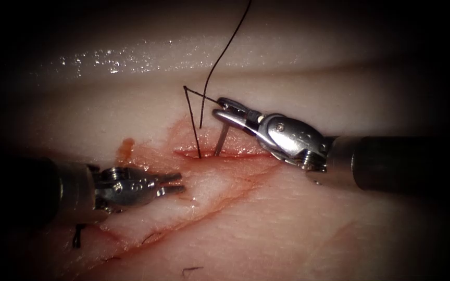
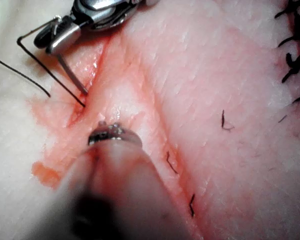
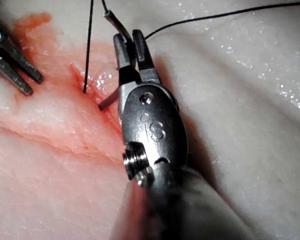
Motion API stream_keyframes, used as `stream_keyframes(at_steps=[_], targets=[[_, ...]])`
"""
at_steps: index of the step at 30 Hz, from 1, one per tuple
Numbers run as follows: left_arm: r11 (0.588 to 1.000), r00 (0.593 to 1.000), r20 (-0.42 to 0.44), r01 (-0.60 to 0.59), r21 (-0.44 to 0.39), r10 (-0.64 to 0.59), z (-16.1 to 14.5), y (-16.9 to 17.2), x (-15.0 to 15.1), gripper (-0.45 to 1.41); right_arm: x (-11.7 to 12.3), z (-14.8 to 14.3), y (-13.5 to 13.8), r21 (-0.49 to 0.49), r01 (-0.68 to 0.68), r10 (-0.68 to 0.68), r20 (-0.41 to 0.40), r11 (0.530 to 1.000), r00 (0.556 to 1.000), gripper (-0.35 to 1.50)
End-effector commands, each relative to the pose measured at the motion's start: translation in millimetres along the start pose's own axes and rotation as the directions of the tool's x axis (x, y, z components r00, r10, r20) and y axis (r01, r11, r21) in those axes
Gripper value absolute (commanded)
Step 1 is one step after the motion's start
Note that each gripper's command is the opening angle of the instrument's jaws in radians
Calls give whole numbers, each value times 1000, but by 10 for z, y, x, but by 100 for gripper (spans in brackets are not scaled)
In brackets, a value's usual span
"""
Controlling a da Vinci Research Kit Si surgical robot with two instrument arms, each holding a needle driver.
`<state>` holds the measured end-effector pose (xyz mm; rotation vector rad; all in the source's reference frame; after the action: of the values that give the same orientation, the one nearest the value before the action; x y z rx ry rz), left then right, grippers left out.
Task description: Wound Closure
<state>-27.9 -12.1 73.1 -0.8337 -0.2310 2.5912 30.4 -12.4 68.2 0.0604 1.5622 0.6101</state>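
Left claw [image 1: 175, 183], lower left of frame: jaws slightly apart, holding nothing, beside the cut [image 1: 220, 154]. Right claw [image 1: 224, 110], centre: clamped on the needle [image 1: 221, 140] near its rear end, tip buried in tissue [image 1: 298, 229]. Thread [image 1: 220, 57] trails upward. Step, judged: needle mid-bite; next needs its tip exposed.

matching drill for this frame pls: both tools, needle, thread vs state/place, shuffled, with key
1. left tool
2. right tool
3. needle
4. thread

A. clamped near its tail end, tip down in the cut
B. jaws slightly apart, holding nothing, left of the cut
C. shut on the needle above the cut
D. runs out of the tissue at the cut, up to the needle's tail

Pairs: 1-B, 2-C, 3-A, 4-D
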Motion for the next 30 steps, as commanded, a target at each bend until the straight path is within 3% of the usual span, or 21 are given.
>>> stream_keyframes(at_steps=[1, 8, 20, 30], targets=[[1000, 1000, -1, -8, -10, 8, 15, 5, -2, 19, -5, 12, -2, -3, -13, 13, -7, 1000, 1000, -35], [999, 1000, 4, -24, -32, 24, 31, 19, -10, 17, -2, 20, 3, -18, -64, 63, -21, 998, 998, -35], [999, 1000, 2, -29, -43, 29, 18, 24, -14, 12, -3, 28, 7, -19, -126, 126, -16, 992, 992, -35], [998, 999, 0, -34, -51, 34, 12, 22, -18, 10, -9, 28, 4, 34, -281, 280, 37, 959, 959, -35]])
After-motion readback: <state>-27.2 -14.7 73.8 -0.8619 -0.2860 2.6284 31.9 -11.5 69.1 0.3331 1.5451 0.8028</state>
